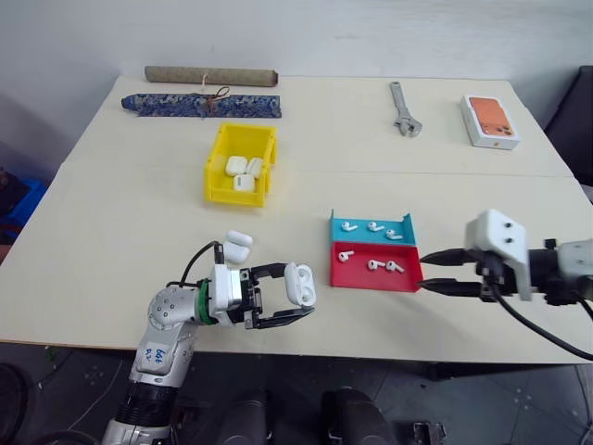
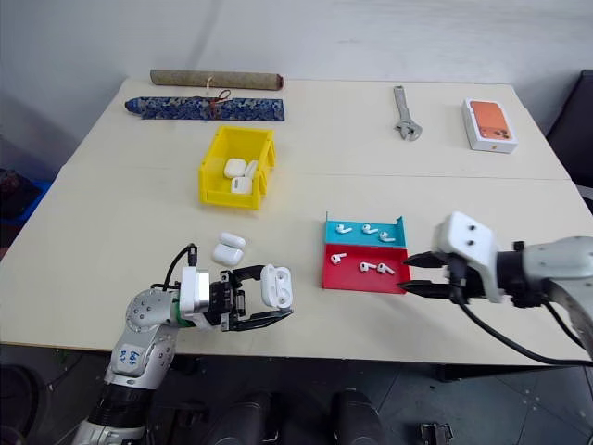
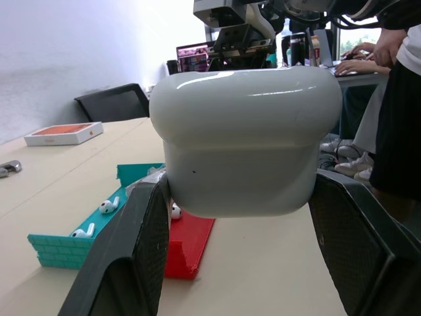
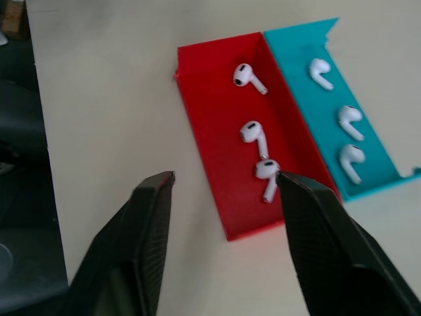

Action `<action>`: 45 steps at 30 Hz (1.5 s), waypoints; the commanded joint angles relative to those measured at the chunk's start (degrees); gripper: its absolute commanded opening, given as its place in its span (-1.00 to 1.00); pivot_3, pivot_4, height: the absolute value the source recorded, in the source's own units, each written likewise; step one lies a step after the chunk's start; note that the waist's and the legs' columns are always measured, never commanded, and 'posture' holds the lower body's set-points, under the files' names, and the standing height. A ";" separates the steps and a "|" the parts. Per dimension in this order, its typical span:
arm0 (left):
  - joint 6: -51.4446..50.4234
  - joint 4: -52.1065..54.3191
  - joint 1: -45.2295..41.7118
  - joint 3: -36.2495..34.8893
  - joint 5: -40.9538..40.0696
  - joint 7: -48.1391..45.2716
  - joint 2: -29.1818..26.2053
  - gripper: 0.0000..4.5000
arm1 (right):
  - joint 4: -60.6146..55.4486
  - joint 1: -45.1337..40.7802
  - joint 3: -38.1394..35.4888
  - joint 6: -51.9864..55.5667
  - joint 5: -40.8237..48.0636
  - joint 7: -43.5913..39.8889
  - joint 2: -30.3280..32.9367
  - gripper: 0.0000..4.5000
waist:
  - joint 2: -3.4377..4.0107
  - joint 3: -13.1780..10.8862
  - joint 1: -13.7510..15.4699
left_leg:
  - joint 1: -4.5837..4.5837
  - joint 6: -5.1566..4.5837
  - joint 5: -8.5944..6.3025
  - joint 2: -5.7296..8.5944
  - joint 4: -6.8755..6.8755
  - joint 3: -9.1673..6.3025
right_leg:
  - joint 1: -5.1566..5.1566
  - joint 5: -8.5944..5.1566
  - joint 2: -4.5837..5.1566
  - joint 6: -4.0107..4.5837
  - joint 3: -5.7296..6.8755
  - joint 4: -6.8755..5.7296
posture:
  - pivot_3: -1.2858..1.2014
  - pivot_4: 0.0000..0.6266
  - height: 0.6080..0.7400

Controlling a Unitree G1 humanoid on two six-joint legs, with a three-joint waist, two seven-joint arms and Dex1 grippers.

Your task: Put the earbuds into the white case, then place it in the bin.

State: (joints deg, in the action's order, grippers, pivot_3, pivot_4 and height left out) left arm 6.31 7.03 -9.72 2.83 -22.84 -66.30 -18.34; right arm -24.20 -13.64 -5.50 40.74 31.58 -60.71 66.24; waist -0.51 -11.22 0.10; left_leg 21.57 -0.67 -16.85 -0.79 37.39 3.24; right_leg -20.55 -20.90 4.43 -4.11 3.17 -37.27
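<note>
near the counter's (image 1: 111, 278) front edge, the left gripper (image 1: 298, 298) clamps a white case (image 1: 299, 284) between its jaws, the case held just above the surface with its lid open. level with it on the right, the right gripper (image 1: 427, 273) hovers just beside the red tray (image 1: 375, 276), jaws partly apart and holding nothing, tips aimed at the tray's right end. three earbuds (image 4: 248, 78) lie loose in the red tray, one of them close to a fingertip in the right wrist view. touching the red tray's far side is a blue tray (image 1: 371, 237) with three more earbuds in a row. two spare white cases (image 1: 237, 245) sit on the counter just behind the left gripper. further back, left of centre, stands the yellow bin (image 1: 219, 158) with three white cases already inside. along the far edge lie a dark patterned pouch (image 1: 199, 106), a brown roll (image 1: 211, 75), a wrench (image 1: 404, 109) and a white box with an orange top (image 1: 489, 121). in the left wrist view, a person in dark clothes (image 3: 395, 125) stands past the counter's end.
</note>
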 commanded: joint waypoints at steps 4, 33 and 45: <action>-0.47 3.03 1.03 0.34 -1.39 1.40 -1.92 0.22 | 0.79 -12.76 13.14 9.75 -7.46 7.50 -3.82 -0.01 | 0.00 0.00 -0.29 | 0.08 -0.05 -0.02 0.00 0.02 0.02 | 0.05 0.02 0.01 -0.04 0.00 0.28 | 0.03 -0.52 1.00; -2.27 8.80 3.22 1.33 -3.08 4.06 -6.45 0.22 | 9.13 -26.08 31.44 15.52 -24.52 3.86 -10.16 -0.01 | 0.01 0.00 -0.51 | 0.10 -0.06 -0.03 0.00 -0.15 0.01 | -0.02 0.02 0.01 -0.04 0.04 0.33 | 0.03 -0.52 1.00; -2.41 8.86 3.44 1.40 -3.42 4.40 -6.90 0.22 | 10.27 -25.74 30.93 15.64 -25.92 3.64 -11.46 -0.01 | 0.01 0.00 -0.57 | 0.10 -0.05 -0.03 0.00 -0.16 0.01 | -0.02 0.02 0.01 -0.04 0.04 0.35 | 0.03 -0.52 1.00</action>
State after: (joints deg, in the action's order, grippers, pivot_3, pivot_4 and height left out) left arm 3.71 13.44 -6.38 4.39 -24.87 -62.08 -24.97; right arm -13.96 -39.20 26.00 56.27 6.50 -57.17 54.82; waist -0.50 -11.22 -0.47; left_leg 21.67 -0.72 -16.88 -0.79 37.23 3.25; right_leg -20.57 -20.88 4.44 -4.15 3.21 -36.92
